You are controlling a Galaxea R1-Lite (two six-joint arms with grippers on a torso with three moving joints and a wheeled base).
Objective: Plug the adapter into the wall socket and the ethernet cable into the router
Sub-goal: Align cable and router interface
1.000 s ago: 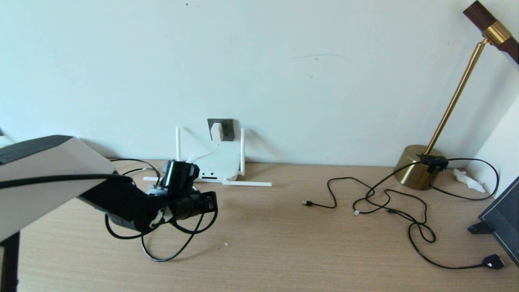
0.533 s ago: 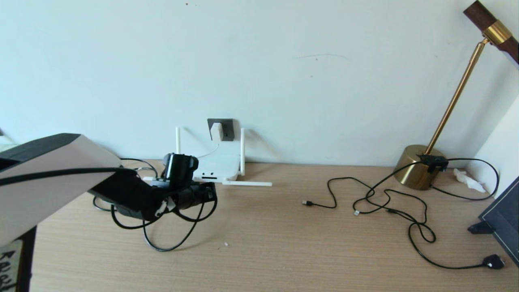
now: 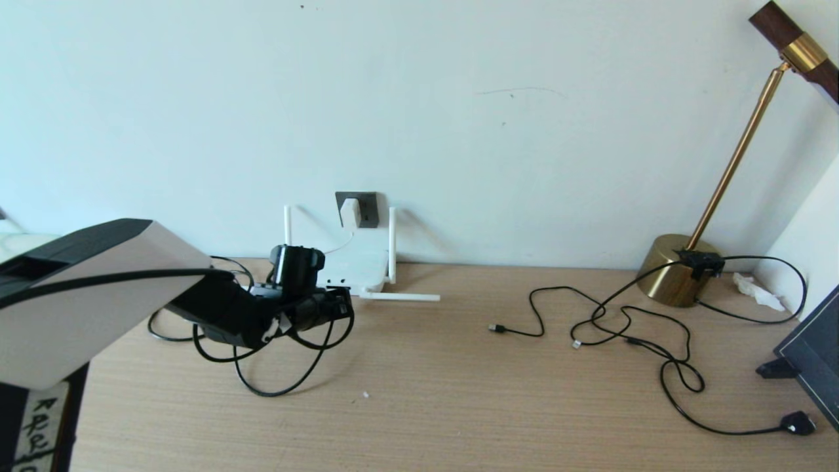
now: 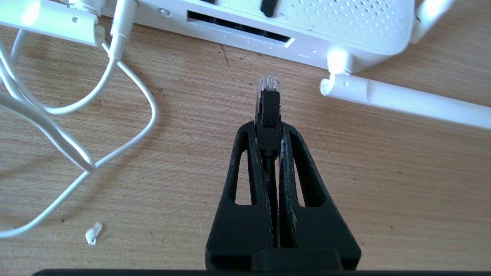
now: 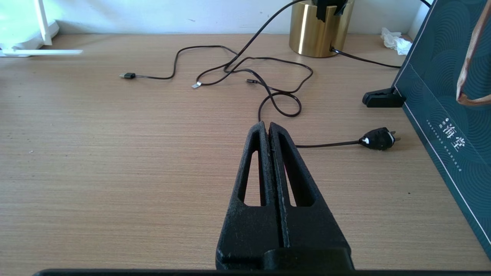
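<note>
Moved: your left gripper (image 3: 341, 307) has advanced toward the router (image 3: 351, 269) since a second ago.
Left grip: clamped on the ethernet cable (image 4: 268, 111), clear tip aimed at twelve o'clock, short of the ports.
Adapter (image 3: 350, 212): seated in the wall socket (image 3: 367, 208).
Right gripper (image 5: 267, 132): parked, pinched closed, empty.

The dark teal board (image 5: 448, 99) bears the white characters "海堂".

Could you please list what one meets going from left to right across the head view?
Left gripper shut on the ethernet cable → router below the wall socket → thin black cables → brass lamp base → black plug.
</note>
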